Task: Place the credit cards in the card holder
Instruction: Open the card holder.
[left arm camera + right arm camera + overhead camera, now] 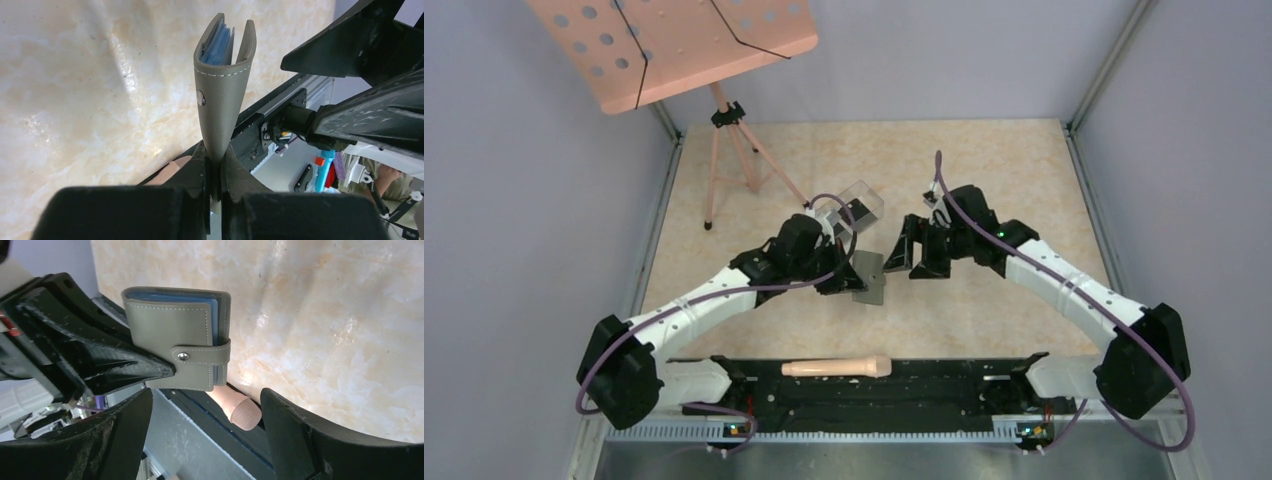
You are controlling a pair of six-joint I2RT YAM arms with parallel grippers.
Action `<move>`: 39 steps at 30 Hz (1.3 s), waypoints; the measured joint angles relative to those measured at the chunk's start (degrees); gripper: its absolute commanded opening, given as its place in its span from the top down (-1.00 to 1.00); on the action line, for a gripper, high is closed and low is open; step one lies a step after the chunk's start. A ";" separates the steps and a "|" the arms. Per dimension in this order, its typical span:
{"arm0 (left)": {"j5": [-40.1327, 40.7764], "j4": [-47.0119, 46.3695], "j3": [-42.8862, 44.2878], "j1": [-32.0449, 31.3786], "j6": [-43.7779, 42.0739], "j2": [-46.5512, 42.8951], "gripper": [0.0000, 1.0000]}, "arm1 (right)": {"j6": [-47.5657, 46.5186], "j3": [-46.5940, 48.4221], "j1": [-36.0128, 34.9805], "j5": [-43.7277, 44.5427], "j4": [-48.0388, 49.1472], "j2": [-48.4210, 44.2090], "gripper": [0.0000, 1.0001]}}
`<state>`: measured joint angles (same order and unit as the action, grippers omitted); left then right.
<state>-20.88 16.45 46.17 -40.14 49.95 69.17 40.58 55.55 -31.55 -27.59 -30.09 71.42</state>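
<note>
Custody of the card holder [170, 335] sits with the left pincer [214, 172]. Its jaws are pinched tight on the end of the gray wallet away from where the strap wraps over, so the wallet stands out from the fingers, lifted off the bench [984, 160]. That hold looks chosen to leave the mouth reachable: from the left wrist view the two covers gape a little at the far end and the bluish sleeves [218, 47] show between them. The snap tab [200, 356] is fastened across the open edge, though (the stud sits square on the strap), so my reading is that the wallet must be unsnapped before any card can go in.

The right pincer [206, 392] is spread wide with nothing between its jaws, hovering just beside the wallet and facing its tab side. That seems a sensible place for a hand meant to work the strap or part the covers while the other steadies.

No credit cards can be picked out with certainty. A dark shape inside the clear plastic box [856, 205] just beyond the left wrist may be them, but it is too small to tell. A peach-coloured rod [836, 367] lies on the black rail at the near edge, well apart from the work.

Main risk, as I judge it: tugging the tab could twist the thin wallet out of a grip that holds only one end
</note>
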 measured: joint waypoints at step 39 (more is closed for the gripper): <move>5.53 5.18 2.05 -3.48 -0.74 3.04 1.00 | -5.64 9.90 -12.79 21.29 -9.35 17.29 0.39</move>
<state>-15.35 21.63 48.23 -43.62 49.21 72.20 34.94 65.45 -44.34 -6.31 -39.44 88.71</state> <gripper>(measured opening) 0.057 0.311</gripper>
